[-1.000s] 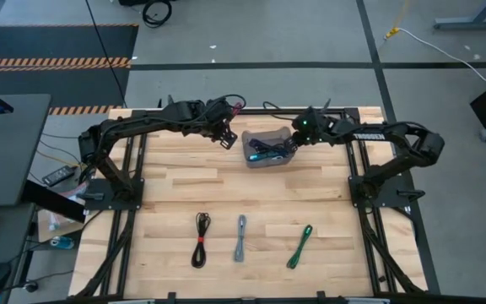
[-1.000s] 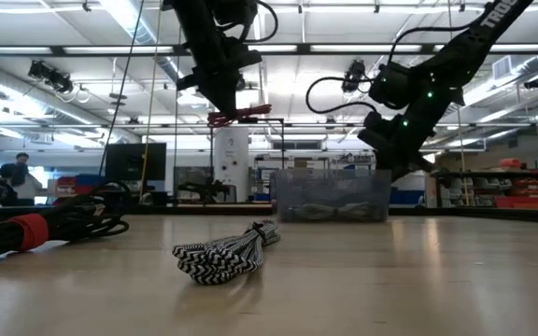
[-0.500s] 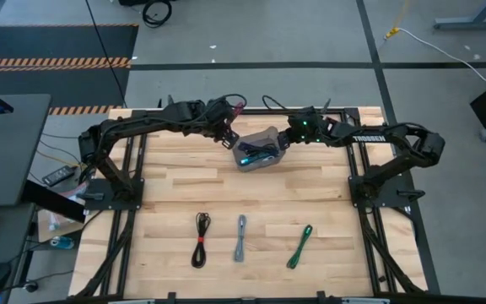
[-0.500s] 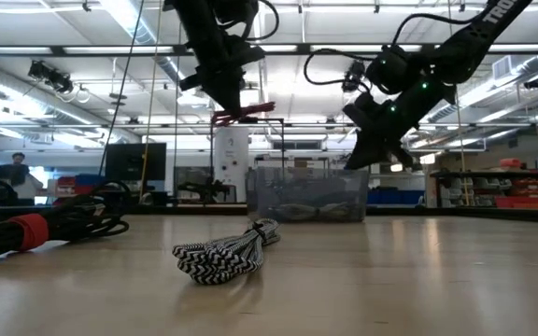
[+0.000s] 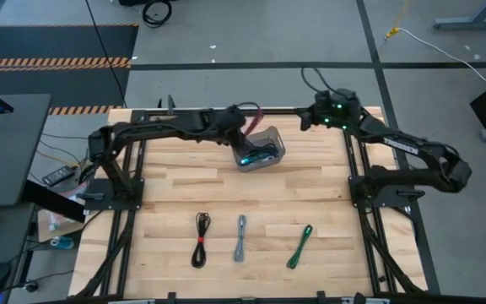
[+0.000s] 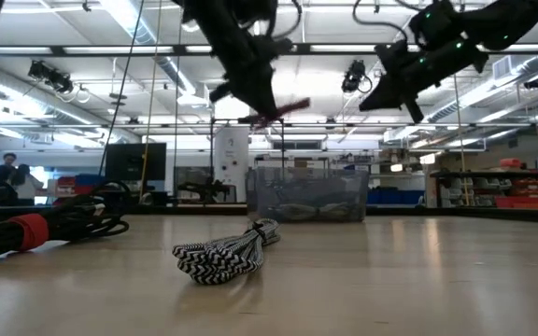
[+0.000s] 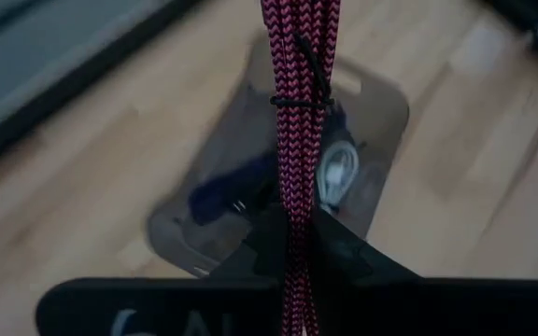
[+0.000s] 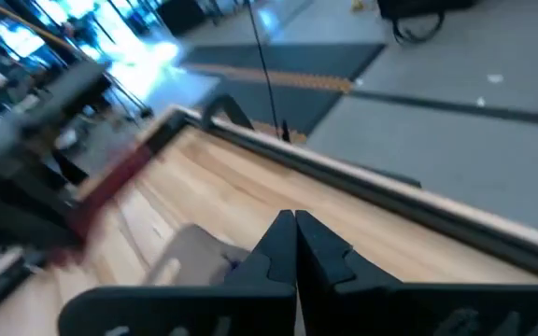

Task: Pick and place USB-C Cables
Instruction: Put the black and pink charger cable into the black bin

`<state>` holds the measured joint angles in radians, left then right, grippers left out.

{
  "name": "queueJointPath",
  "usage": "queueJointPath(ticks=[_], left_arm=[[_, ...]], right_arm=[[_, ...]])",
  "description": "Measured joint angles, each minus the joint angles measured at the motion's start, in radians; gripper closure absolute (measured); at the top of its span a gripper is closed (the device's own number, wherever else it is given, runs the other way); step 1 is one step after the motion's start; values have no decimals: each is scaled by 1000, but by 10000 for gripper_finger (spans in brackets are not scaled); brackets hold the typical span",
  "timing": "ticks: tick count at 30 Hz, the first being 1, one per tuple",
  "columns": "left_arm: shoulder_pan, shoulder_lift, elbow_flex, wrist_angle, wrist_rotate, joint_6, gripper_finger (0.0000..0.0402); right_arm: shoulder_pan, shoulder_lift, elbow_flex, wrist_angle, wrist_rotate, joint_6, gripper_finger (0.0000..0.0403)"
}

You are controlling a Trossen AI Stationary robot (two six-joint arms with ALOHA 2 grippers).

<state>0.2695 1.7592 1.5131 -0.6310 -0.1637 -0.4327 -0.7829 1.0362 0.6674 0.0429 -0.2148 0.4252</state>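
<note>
The worktop [image 5: 184,181] is a pale wooden slab carrying all items. Both dark arms reach in from its left and right sides.

The translucent grey bin [image 5: 261,150] stands near the far edge, between the two arms. It contains several bundled cables (a blue one and a white one are distinguishable in the left wrist view).

The left hand [image 5: 241,133] is raised just beside the bin's left end and is clenched on the maroon cable [image 7: 299,112]. This cable hangs straight between the fingers, directly above the bin's opening, bound by a thin black tie.

The right hand [image 5: 317,118] is held high over the far right part of the worktop, apart from the bin. Its fingers [image 8: 295,245] are pressed together and grasp nothing.

Three cables lie in a row near the front edge, well apart from the bin:
- black cable [image 5: 201,239], with a red tie, at the left;
- grey cable [image 5: 240,237], in the middle;
- green cable [image 5: 299,246], at the right.
</note>
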Motion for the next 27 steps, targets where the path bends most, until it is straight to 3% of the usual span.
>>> queueJointPath(ticks=[7, 10, 18, 27], left_arm=[[-18, 95, 6, 49, 37, 52, 375], [-17, 132, 48, 41, 38, 165, 375], [14, 270, 212, -232, 41, 398, 375], [28, 303, 226, -119, 116, 405, 375]], right_arm=[[-14, -94, 0, -19, -59, 21, 403], [-12, -109, 0, -47, -75, 25, 403], [14, -114, 0, -82, -75, 25, 403], [22, -115, 0, -90, -70, 25, 403]])
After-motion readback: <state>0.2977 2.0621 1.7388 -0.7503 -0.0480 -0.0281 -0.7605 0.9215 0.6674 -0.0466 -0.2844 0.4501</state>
